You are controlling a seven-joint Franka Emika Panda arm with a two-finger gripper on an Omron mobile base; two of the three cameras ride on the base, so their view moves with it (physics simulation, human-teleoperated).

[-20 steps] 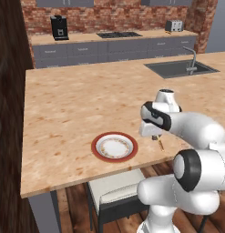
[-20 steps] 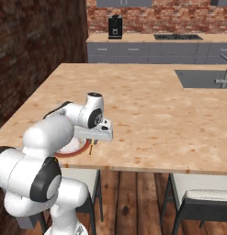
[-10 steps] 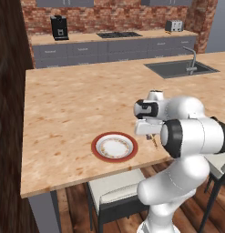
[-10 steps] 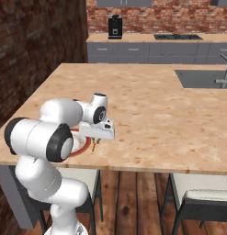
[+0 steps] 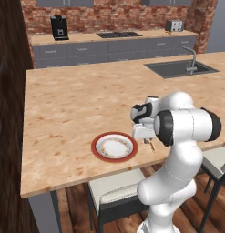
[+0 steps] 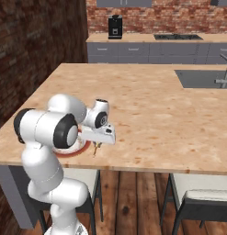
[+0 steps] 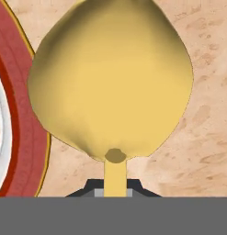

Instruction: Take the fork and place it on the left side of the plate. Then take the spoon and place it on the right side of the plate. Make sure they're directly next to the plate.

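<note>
The yellow-gold spoon [image 7: 110, 78] hangs close before the hand camera, its thin handle pinched in my shut gripper [image 7: 115, 188]. Its round bowl hovers just beside the red rim of the plate [image 7: 18, 114]. From the left base view, the plate [image 5: 115, 146] lies near the counter's front edge, and my gripper [image 5: 148, 140] holds the spoon [image 5: 152, 146] low over the counter just right of it. In the right base view my arm covers most of the plate [image 6: 77, 149], with the gripper [image 6: 97, 142] and spoon [image 6: 95, 148] beside it. The fork is out of view.
A sink [image 5: 180, 68] with a faucet is set in the counter at the far right. A coffee machine [image 5: 59, 27] and a toaster [image 5: 175, 25] stand on the back counter. Stools [image 5: 115, 191] sit below the counter's front edge [image 5: 63, 182].
My arm has risen at the elbow, and the hand has shifted a little left and lower with the spoon, closer to the plate's right rim. The plate has stayed put.
</note>
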